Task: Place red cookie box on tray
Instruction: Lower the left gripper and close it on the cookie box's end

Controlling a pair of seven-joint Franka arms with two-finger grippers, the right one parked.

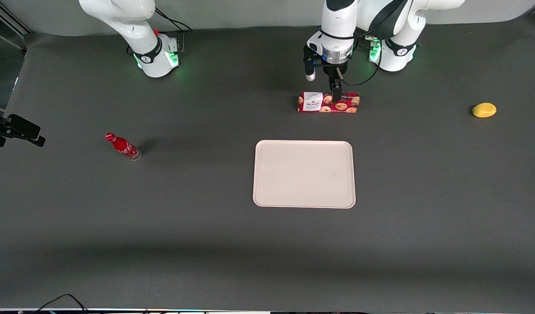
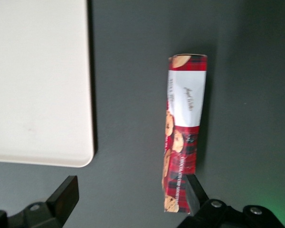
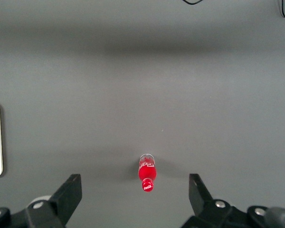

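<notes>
1. The dark grey cloth-covered table [image 1: 424, 244] carries everything, well spread out.
2. The flat, pale pinkish-cream rectangular tray [image 1: 304, 173] with rounded corners and a low rim lies mid-table, bare, nearer the front camera than the box.
3. The long, narrow red tartan cookie box [image 1: 328, 102] with cookie pictures and a white label panel lies lengthwise on the cloth, farther from the front camera than the tray and apart from it, close in front of the working arm's base.
4. The left arm's black two-finger gripper [image 1: 336, 93] is well above the box, nearer the end without the label. In the wrist view its fingers [image 2: 194, 192] stand wide apart; one is just beside the box's long edge, the other well clear toward the tray [image 2: 38, 80]. It holds nothing. Whether that finger touches the carton [image 2: 184, 135] I cannot tell.
5. A small red bottle [image 1: 123, 146] stands toward the parked arm's end.
6. A small yellow lemon-shaped object [image 1: 484, 110] lies toward the working arm's end.
7. Judged step: lining up the grasp. Next, the fingers probably need centring across the box's narrow width, then lowering, closing, lifting and carrying toward the tray.
</notes>
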